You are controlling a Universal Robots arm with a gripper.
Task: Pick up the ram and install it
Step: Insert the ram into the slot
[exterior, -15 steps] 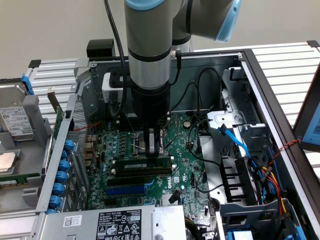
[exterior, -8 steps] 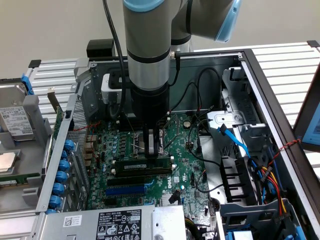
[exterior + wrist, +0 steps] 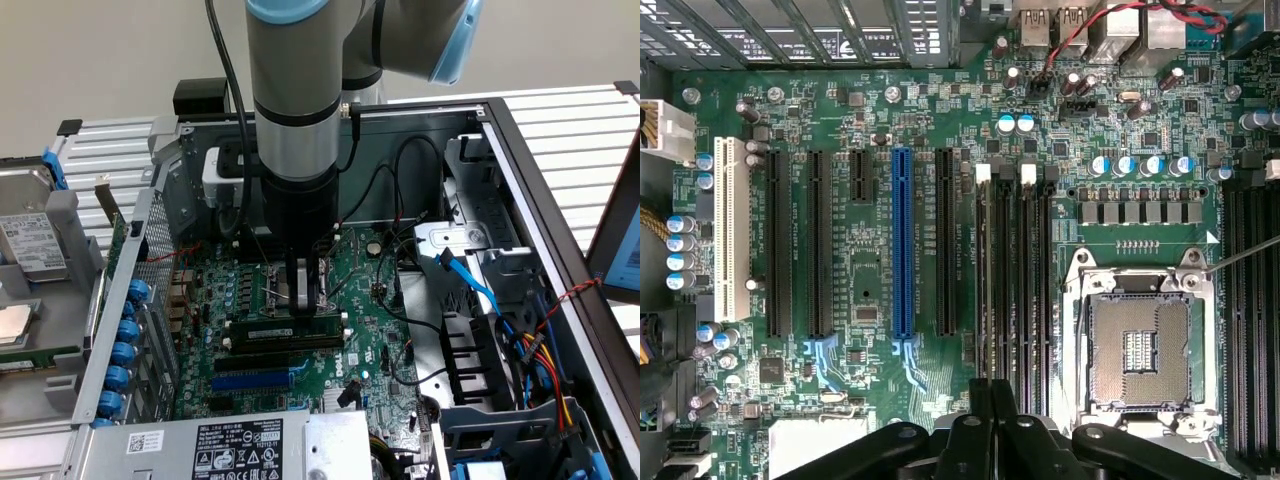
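Open computer case (image 3: 500,150) on slatted tabletop (image 3: 570,130). Green motherboard (image 3: 370,300) flat inside. Blue slot (image 3: 250,380) toward near edge; in wrist view blue slot (image 3: 903,240) sits between black slots, white slot (image 3: 730,235) beyond them. Processor socket (image 3: 1138,350) bare, metal frame around it. Labelled power supply (image 3: 205,448) nearest. Blue flat cable (image 3: 465,275) over drive bay, exterior view's right. Red, yellow, black wire bundle (image 3: 545,370) further right. Hard drive (image 3: 30,245) at far left.
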